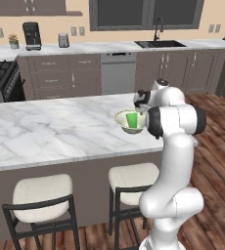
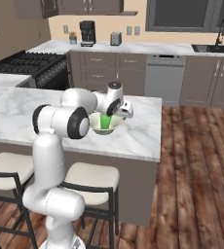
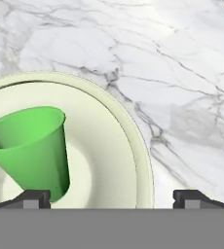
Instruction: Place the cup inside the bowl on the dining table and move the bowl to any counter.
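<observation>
Cup already in the bowl on the marble tabletop; end effector spread wide over the bowl's rim.

Left base view: the green cup (image 1: 132,119) stands inside the cream bowl (image 1: 123,121) near the tabletop's (image 1: 46,129) right end, just beside the arm's wrist. Right base view: the end effector (image 2: 115,115) hangs directly over the bowl (image 2: 104,128), the cup (image 2: 105,121) showing green within it, and the wall counter (image 2: 138,47) lies well apart behind. Hand view: the fingertips (image 3: 33,198) stand wide apart, holding nothing, one inside the bowl (image 3: 123,141) beside the tilted cup (image 3: 33,143), the other outside over marble. The bowl looks rigid, smooth and likely slippery, so its rim wall between the fingers is the sensible hold; the light loose cup may slide or tip if the bowl tilts.
</observation>
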Tool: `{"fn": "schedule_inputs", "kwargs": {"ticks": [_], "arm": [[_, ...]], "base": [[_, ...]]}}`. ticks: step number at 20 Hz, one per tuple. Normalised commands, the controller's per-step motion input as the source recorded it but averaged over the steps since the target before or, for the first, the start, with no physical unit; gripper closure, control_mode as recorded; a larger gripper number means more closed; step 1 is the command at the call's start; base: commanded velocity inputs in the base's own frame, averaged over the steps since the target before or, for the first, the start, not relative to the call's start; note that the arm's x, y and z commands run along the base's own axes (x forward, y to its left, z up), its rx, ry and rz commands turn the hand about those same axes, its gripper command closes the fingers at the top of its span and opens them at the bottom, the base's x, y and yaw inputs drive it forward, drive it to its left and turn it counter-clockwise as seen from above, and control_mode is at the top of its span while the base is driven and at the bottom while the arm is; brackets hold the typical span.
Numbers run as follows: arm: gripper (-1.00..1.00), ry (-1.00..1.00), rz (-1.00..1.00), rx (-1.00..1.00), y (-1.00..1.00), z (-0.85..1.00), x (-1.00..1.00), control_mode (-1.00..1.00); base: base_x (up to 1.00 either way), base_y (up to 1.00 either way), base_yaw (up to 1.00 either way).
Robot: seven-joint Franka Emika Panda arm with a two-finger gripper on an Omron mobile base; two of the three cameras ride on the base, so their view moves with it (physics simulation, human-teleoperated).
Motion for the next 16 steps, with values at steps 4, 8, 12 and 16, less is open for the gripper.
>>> {"fn": "schedule_inputs", "kwargs": {"ticks": [4, 8, 12, 16], "arm": [[-1.00, 0.00, -0.13, 0.24, -0.42, 0.00, 0.00, -1.00], [-1.00, 0.00, -0.11, 0.23, -0.34, 0.00, 0.00, -1.00], [-1.00, 0.00, -0.10, 0.24, -0.26, 0.00, -0.01, -1.00], [-1.00, 0.00, -0.05, 0.26, -0.06, 0.00, -0.08, -1.00]], "base": [[0.00, 0.00, 0.00], [0.00, 0.00, 0.00], [0.00, 0.00, 0.00], [0.00, 0.00, 0.00]]}}
